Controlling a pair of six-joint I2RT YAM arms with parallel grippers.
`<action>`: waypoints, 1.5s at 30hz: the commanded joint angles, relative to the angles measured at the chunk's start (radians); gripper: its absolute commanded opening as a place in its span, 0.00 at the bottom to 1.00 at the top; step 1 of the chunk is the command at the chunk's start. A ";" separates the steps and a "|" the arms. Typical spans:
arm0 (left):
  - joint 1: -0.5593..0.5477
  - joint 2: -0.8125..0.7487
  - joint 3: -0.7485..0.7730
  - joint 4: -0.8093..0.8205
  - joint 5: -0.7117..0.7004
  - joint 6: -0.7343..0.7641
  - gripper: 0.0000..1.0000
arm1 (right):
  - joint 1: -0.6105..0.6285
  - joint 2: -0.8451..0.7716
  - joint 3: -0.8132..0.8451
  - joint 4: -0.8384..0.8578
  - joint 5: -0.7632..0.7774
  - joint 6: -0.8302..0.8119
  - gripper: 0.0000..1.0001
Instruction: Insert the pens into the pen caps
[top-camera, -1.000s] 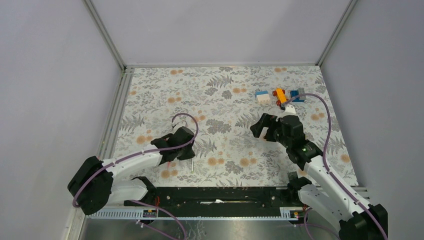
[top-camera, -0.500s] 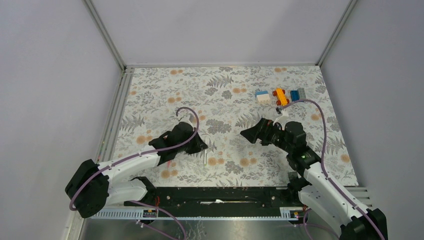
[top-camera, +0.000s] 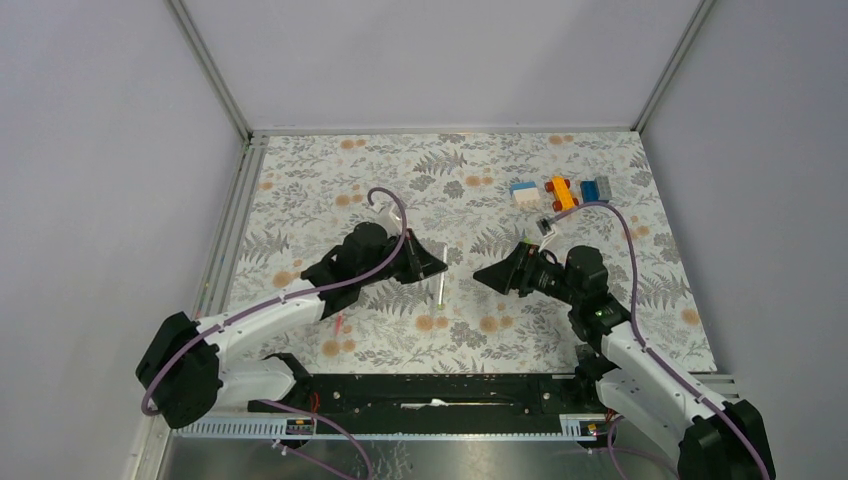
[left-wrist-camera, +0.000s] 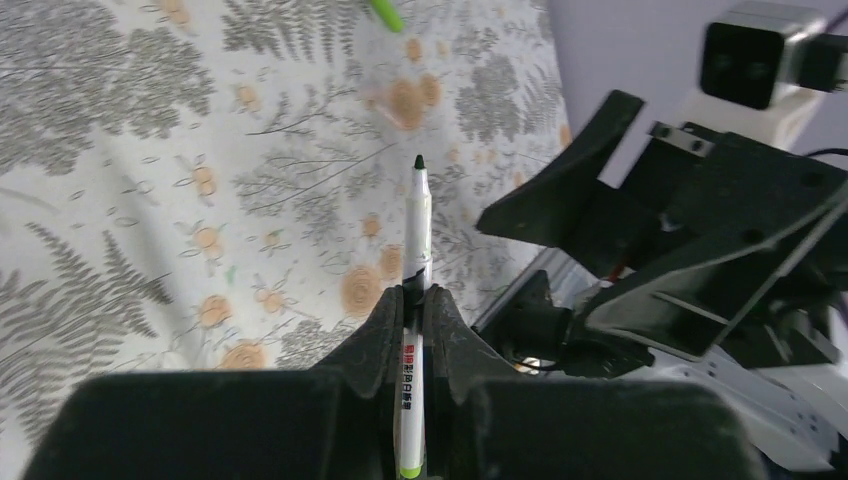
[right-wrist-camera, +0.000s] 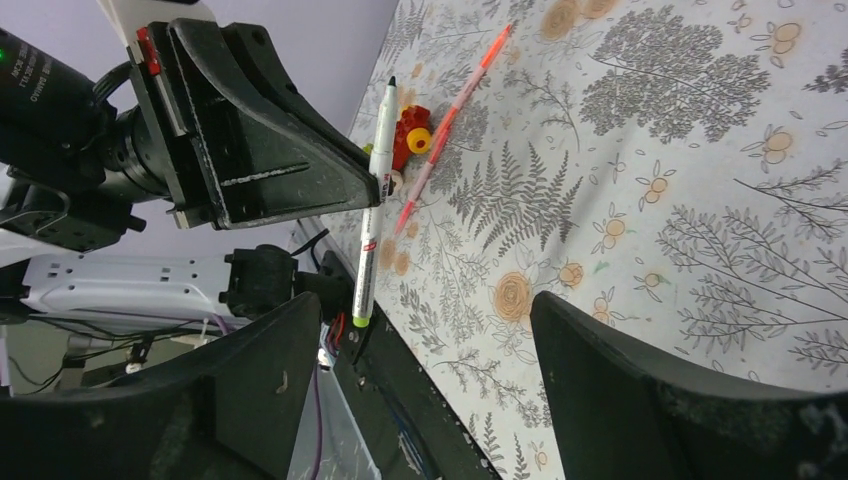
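My left gripper (top-camera: 435, 270) is shut on a white pen (top-camera: 440, 289) with a green rear end, held above the mat. In the left wrist view the pen (left-wrist-camera: 416, 230) sticks out past the fingers (left-wrist-camera: 385, 320), its dark tip bare and pointing forward. My right gripper (top-camera: 487, 276) is open and empty, facing the left one across a short gap. The right wrist view shows that white pen (right-wrist-camera: 374, 225) in the left gripper's (right-wrist-camera: 378, 186) grip, between my open jaws (right-wrist-camera: 425, 305). A pink pen (right-wrist-camera: 452, 118) lies on the mat. A bright green cap (left-wrist-camera: 385, 12) lies farther off.
A red-yellow toy (right-wrist-camera: 412, 128) sits beside the pink pen. White-blue (top-camera: 524, 193), orange-red (top-camera: 560, 192) and blue (top-camera: 595, 188) toy blocks stand at the back right. Grey walls enclose the floral mat (top-camera: 420, 180). The black base rail (top-camera: 440, 388) runs along the near edge.
My left gripper has carried the white pen right and away from the near edge. My right gripper has swung left and down to face it, with its jaws open.
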 joint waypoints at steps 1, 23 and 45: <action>-0.007 0.018 0.049 0.169 0.117 0.005 0.00 | 0.006 0.014 -0.029 0.170 -0.065 0.067 0.81; -0.016 -0.010 0.065 0.075 0.006 0.037 0.00 | 0.008 0.181 0.215 -0.382 0.697 -0.187 0.84; -0.016 -0.159 -0.087 0.008 -0.015 0.044 0.00 | -0.147 0.797 0.587 -0.485 0.801 -0.436 0.71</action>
